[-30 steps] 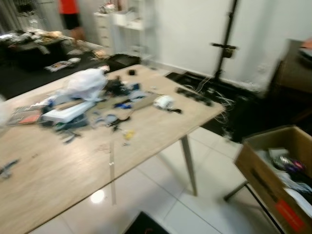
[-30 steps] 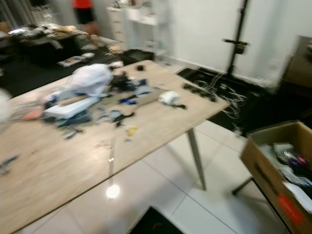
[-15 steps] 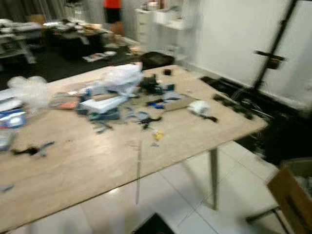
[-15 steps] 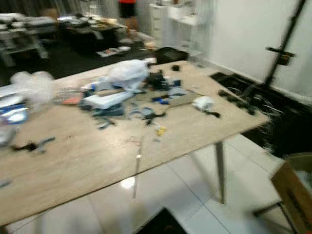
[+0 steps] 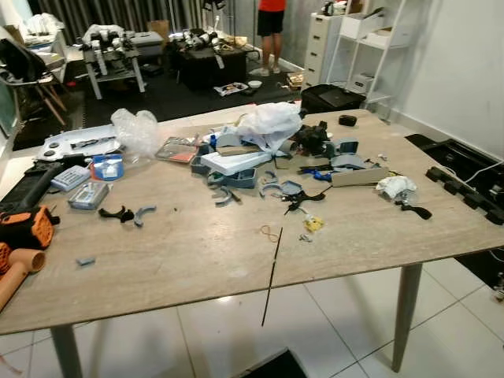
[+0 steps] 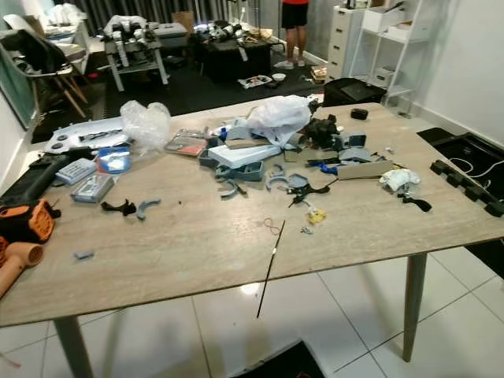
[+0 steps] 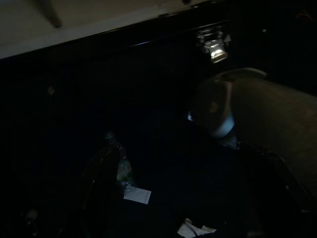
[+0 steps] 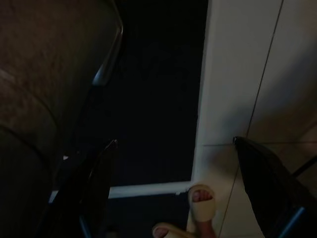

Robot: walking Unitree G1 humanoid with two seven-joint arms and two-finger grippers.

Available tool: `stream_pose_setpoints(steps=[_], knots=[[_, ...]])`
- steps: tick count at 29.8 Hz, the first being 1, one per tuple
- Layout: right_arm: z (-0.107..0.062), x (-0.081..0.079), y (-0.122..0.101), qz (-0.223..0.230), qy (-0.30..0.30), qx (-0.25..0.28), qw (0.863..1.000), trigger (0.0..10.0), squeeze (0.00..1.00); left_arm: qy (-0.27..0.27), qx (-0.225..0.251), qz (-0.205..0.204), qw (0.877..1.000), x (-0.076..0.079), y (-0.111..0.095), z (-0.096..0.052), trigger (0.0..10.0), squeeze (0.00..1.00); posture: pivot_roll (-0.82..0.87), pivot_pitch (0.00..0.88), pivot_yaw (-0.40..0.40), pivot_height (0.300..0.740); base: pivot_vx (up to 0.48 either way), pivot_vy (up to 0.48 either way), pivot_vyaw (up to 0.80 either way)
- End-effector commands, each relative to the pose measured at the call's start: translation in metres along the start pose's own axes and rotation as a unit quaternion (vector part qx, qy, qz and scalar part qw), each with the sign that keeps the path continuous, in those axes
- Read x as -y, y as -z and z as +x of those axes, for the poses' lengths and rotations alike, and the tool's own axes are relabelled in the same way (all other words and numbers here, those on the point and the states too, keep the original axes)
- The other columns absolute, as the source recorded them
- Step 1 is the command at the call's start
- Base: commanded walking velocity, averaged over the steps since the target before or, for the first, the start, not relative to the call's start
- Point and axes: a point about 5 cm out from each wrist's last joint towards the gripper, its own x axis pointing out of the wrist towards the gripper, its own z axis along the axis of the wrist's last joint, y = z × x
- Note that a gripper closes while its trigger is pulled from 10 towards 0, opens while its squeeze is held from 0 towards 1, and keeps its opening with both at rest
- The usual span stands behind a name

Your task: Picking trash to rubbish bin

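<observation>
A wooden table (image 5: 197,260) stands in front of me, covered in clutter. On it lie a white plastic bag (image 5: 272,124), a clear crumpled bag (image 5: 135,130), a crumpled white wad (image 5: 394,186), a small yellow scrap (image 5: 313,224) and several grey and blue plastic parts (image 5: 236,177). My right gripper (image 8: 178,173) hangs low over tiled floor, open, with nothing between its fingers (image 8: 99,188). The left wrist view is very dark. In it a plastic bottle (image 7: 116,166) and white paper scraps (image 7: 137,195) lie on a dark floor.
A thin black rod (image 5: 272,272) sticks out over the table's near edge. An orange tool (image 5: 24,228) lies at the far left. A person (image 5: 272,24) stands at the back by other cluttered tables. A foot in a sandal (image 8: 203,201) is beside my right gripper.
The camera has swung to the left and steadied. The cardboard box at the right has left the picture, and the whole table top is now sharp and centred.
</observation>
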Motion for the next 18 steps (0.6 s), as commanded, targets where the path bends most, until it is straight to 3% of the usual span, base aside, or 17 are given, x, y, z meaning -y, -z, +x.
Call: stream_pose_setpoints(steps=[1,14,18], knots=[[0.000,-0.003,0.002,0.002,-0.009,-0.001,1.000,10.0,0.00,-0.006,-0.021,0.007,1.000,-0.002,0.010,-0.002,10.0,0.00,-0.05,0.156,0.013,0.740,-0.247,0.000,0.00],[0.000,0.001,-0.006,0.002,-0.010,0.006,1.000,10.0,0.00,-0.004,-0.023,0.016,1.000,-0.002,0.010,-0.002,10.0,0.00,-0.05,0.154,0.011,0.740,-0.269,0.000,0.00],[0.002,-0.014,-0.023,0.001,-0.018,0.017,1.000,10.0,0.00,-0.004,-0.022,0.018,1.000,-0.002,0.009,-0.002,10.0,0.00,-0.05,0.151,0.010,0.740,-0.264,0.000,0.00]])
